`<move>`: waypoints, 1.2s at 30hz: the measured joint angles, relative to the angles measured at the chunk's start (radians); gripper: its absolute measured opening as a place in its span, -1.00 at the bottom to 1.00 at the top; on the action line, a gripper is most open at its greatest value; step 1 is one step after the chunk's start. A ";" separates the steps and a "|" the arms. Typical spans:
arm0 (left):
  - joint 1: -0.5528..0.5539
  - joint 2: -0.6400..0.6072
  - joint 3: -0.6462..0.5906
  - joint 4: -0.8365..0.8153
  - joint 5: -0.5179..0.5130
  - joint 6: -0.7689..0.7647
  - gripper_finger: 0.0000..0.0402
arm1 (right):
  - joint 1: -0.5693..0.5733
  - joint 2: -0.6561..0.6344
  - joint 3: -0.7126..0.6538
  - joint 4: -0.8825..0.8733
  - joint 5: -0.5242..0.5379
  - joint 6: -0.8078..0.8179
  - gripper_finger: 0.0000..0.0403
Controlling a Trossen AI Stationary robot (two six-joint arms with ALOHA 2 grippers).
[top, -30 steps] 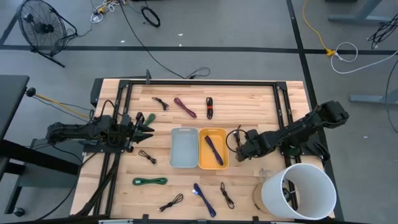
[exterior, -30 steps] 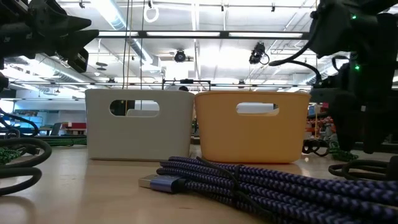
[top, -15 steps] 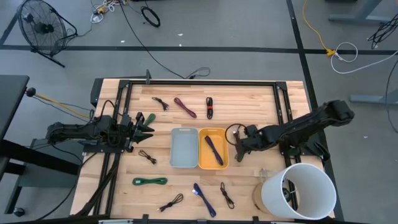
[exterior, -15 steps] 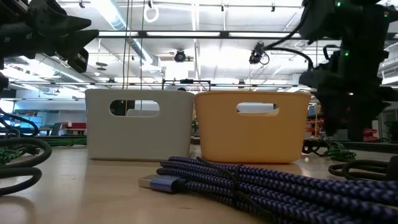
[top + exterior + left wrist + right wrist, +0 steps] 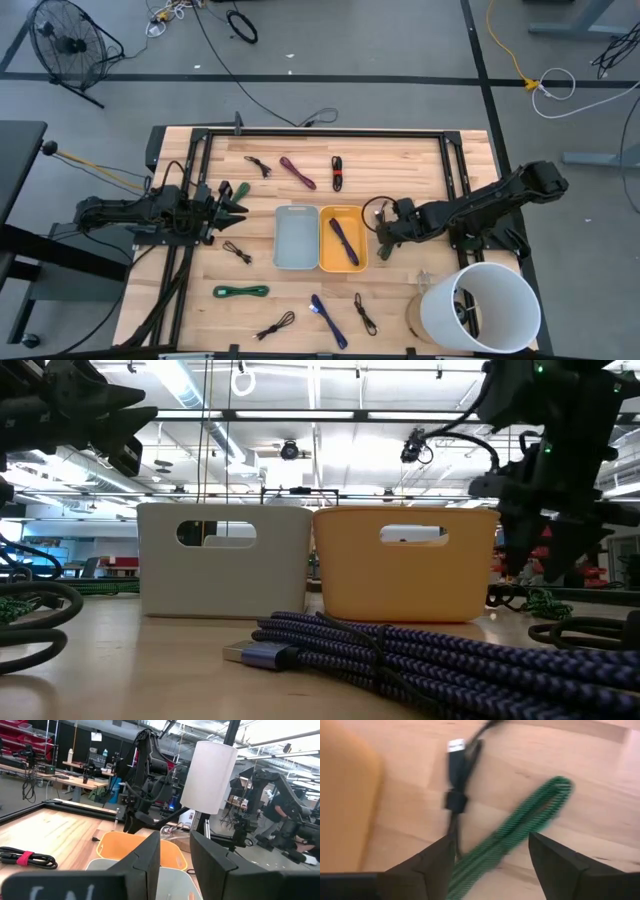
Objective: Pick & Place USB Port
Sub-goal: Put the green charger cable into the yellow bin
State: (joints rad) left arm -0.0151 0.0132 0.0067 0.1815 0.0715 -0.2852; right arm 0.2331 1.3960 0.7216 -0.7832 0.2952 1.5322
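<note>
- The black USB cable (image 5: 454,795), beside a green braided cable (image 5: 520,827), lies on the wooden surface (image 5: 400,170) at 3 o'clock of the yellow plastic bin (image 5: 343,239).
- Right pincer (image 5: 490,852), fingers spread, has shifted toward the bin and hovers over the cables: grasp pending.
- Left pincer (image 5: 235,200) waits, released, at 9 o'clock.

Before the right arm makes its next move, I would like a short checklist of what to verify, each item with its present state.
1. Right gripper open: ok, its fingers stand apart.
2. Cable between those fingers: ok, the green cable runs through the gap; a black cable lies just beside it.
3. Right gripper empty: ok, nothing is clamped yet.
4. Yellow bin has room: ok, it holds only one dark blue cable.
5. Grey bin free: ok, nothing shows inside it.
6. Left gripper out of the way: ok, it waits at the table's left, fingers apart.
</note>
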 joint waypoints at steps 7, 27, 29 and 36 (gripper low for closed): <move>0.000 0.000 0.000 0.000 0.000 0.000 -0.45 | 0.003 0.000 -0.023 0.027 0.010 0.082 0.16; 0.000 0.000 0.000 0.000 0.001 -0.001 -0.45 | 0.003 0.000 -0.169 0.187 -0.009 0.183 0.11; 0.000 0.000 0.000 0.000 0.001 -0.001 -0.45 | 0.003 0.001 -0.175 0.183 -0.015 0.187 0.01; 0.000 0.000 0.000 0.000 0.001 -0.001 -0.45 | 0.003 0.001 -0.177 0.162 -0.026 0.132 -0.85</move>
State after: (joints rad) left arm -0.0154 0.0132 0.0070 0.1814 0.0724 -0.2859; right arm 0.2356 1.3972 0.5442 -0.6209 0.2688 1.6646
